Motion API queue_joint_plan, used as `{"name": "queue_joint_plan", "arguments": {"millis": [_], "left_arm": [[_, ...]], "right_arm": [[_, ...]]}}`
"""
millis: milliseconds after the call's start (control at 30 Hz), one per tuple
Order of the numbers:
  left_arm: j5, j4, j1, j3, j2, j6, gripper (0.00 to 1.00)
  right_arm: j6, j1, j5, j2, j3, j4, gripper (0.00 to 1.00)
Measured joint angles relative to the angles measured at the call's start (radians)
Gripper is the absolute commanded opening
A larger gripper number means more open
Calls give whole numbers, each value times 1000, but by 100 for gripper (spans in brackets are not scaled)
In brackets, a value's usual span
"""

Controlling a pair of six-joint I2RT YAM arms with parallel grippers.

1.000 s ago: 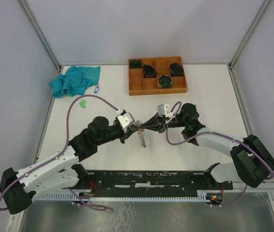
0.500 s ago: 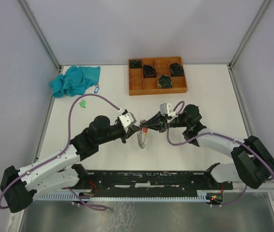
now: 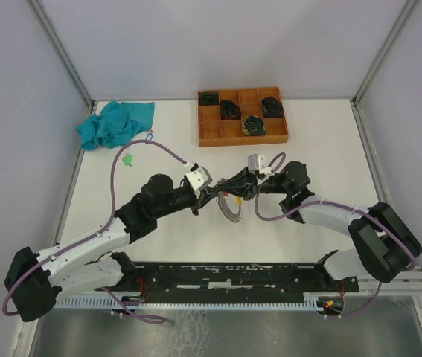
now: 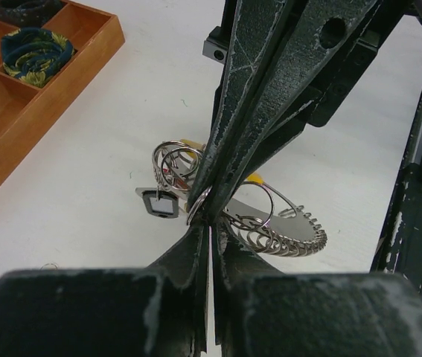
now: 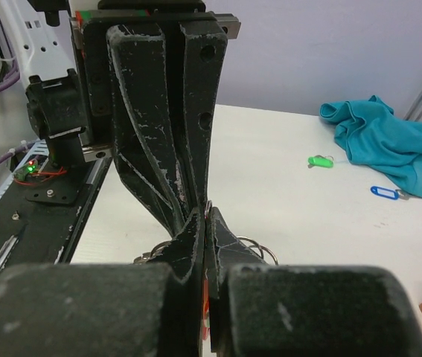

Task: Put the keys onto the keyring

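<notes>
My left gripper and right gripper meet tip to tip at mid-table. The keyring is a metal crescent carrying several small wire rings, with a black-framed tag. It hangs just under the tips, and shows in the top view. My left gripper is shut on one of its rings. My right gripper is shut with the yellow-tagged key hanging below its fingers. A green-tagged key and a blue-tagged key lie at the far left.
A teal cloth lies bunched at the far left corner beside the blue-tagged key. A wooden compartment tray with black coiled bundles stands at the back centre. Both arms' bases and a black rail run along the near edge.
Both grippers stayed pinched together and shifted slightly right and away. The keyring swung from hanging below the left tips to curving out rightward beneath them.
</notes>
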Motion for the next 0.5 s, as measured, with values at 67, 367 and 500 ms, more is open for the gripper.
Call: {"name": "queue_joint_plan", "arguments": {"millis": [67, 367, 500], "left_arm": [[-5, 3, 0, 0, 11, 0, 10], [-40, 21, -11, -40, -43, -6, 29], [-89, -5, -15, -66, -175, -6, 36]], "right_arm": [[-9, 0, 8, 4, 0, -11, 1], [-19, 7, 30, 8, -4, -12, 1], [-18, -1, 28, -12, -20, -13, 1]]}}
